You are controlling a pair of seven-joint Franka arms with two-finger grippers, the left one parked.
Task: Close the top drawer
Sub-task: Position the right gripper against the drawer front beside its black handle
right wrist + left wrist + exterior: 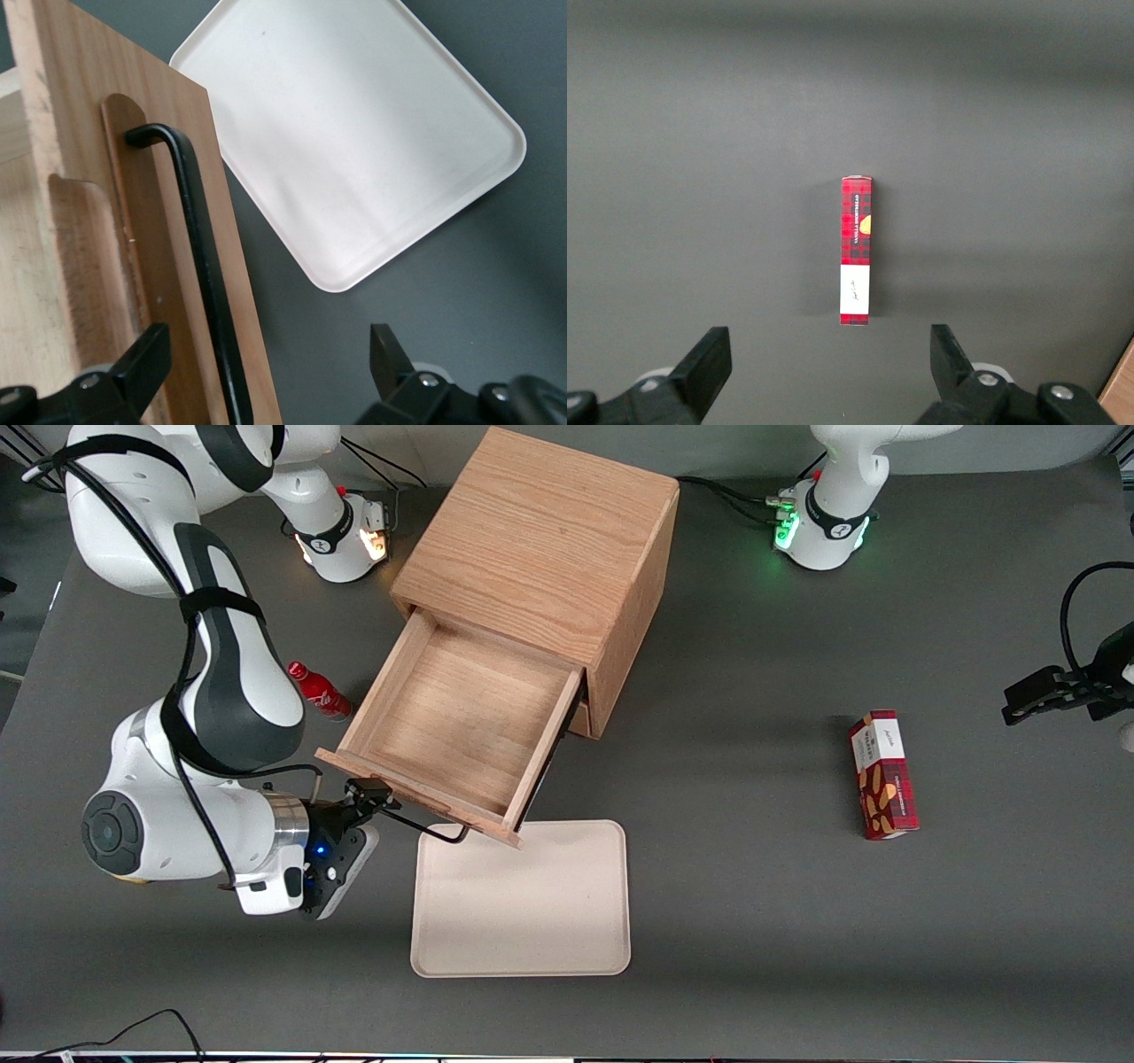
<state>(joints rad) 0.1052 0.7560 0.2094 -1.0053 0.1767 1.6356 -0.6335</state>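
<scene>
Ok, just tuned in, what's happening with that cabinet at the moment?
The right arm's end effector sits in front of the top drawer, open, its fingers astride the black handle and front panel. The drawer is pulled well out of the oak cabinet and looks empty; its front corner hangs above the cream tray. Closing hasn't happened yet.

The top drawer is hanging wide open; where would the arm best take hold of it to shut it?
Probably the black wire handle on the top drawer front. It stands proud of the flat panel, and the open gripper already straddles it, coming from the left.
</scene>
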